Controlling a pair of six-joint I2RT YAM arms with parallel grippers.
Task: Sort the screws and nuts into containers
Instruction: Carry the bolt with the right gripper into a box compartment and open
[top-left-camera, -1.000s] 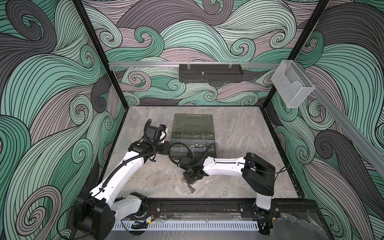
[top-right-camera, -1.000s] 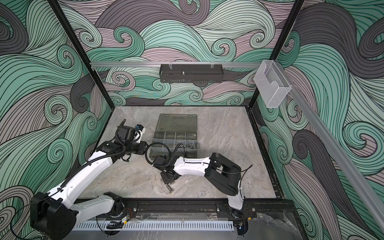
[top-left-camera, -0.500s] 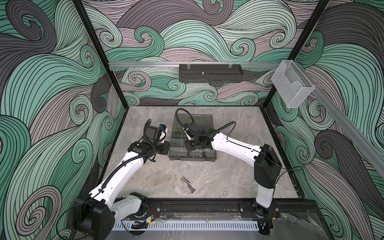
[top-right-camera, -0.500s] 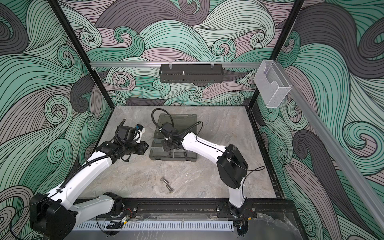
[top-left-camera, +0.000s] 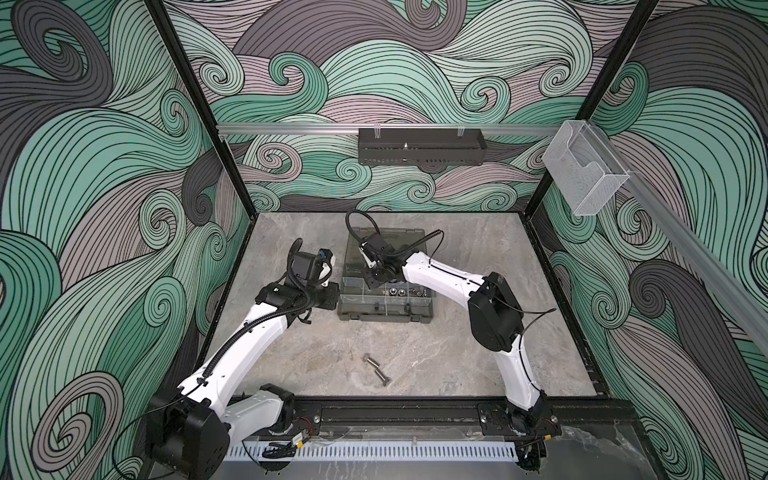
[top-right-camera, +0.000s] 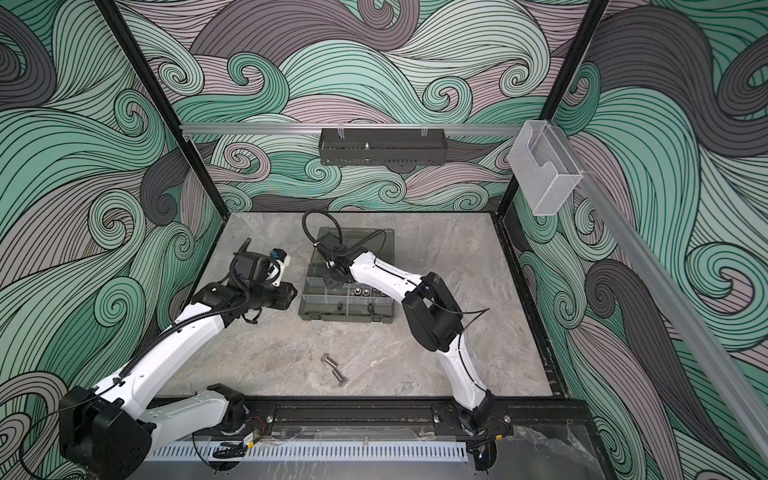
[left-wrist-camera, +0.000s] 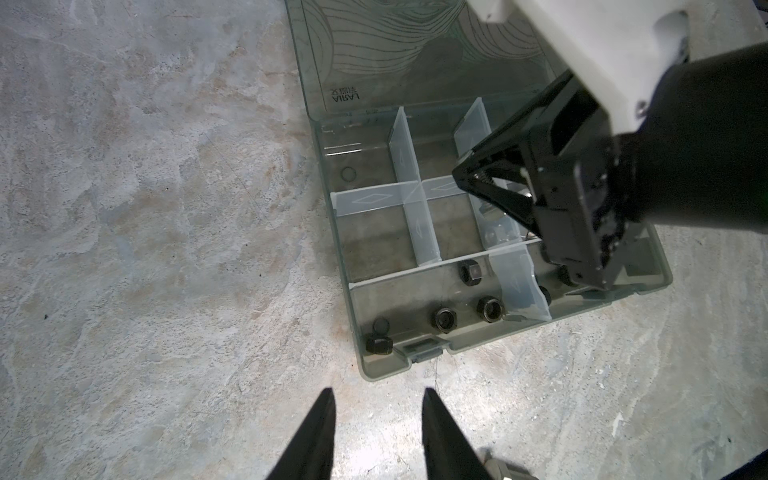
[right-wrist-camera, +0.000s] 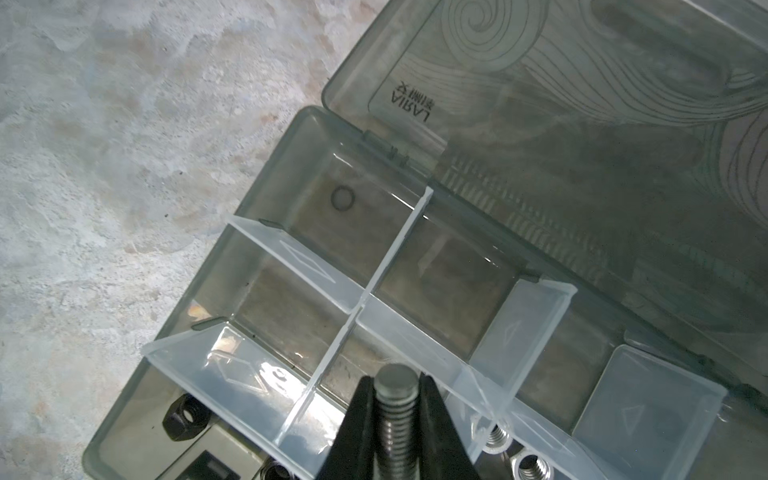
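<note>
1. The right gripper (right-wrist-camera: 395, 378) hangs over the smoky-grey organiser case (top-left-camera: 386, 316) at the centre of both top views. Its jaws are clamped on the threaded shaft of a silver screw (right-wrist-camera: 392, 419), whose flat end shows at the jaw tips.
2. The held screw is above the left half of the case's compartments (right-wrist-camera: 436, 270), close to where two clear dividers (right-wrist-camera: 374, 278) cross. Exactly which compartment lies under it cannot be told.
3. The left gripper (left-wrist-camera: 378, 395) sits well above the bench (top-left-camera: 457, 357), just left of the case and not touching it. Its jaws stand parted with nothing between them.
4. Black nuts (left-wrist-camera: 446, 319) lie in the long compartments along the case's near edge, and silver nuts (right-wrist-camera: 496, 436) sit in a compartment of the row behind.
5. Two more screws (top-left-camera: 376, 370) lie loose on the bench at lower centre of both top views, close together and well apart from the case.
6. The lid (top-left-camera: 403, 239) lies open, toward the upper side of the frame.
</note>
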